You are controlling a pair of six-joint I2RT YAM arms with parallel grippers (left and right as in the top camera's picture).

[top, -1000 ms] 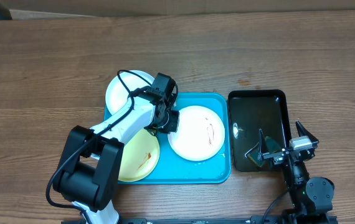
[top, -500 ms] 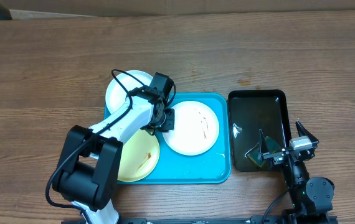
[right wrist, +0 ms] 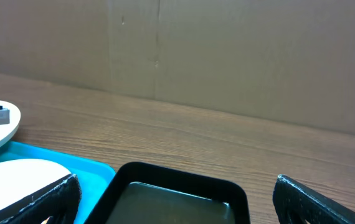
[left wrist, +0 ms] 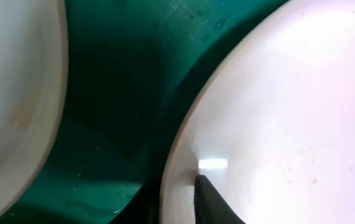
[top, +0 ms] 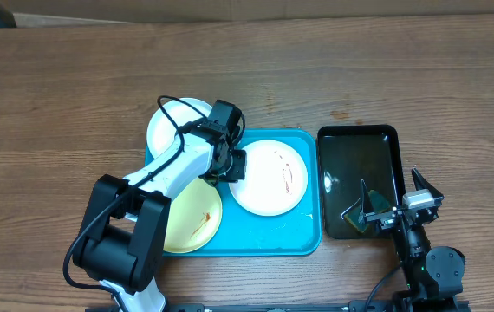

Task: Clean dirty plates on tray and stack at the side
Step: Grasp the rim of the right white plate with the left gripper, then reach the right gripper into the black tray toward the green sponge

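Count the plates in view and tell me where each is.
3. One white plate overhangs the blue tray's back-left corner, a yellow plate sits front-left, the second white plate lies mid-tray.

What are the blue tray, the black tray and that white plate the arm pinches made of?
The blue tray looks like moulded plastic, smooth and slightly glossy: even colour, rounded corners, fine scratches. The black tray is glossy and mirrors light; probably plastic, perhaps coated metal. The white plate looks hard and shiny with a bright highlight; ceramic or melamine, unclear which.
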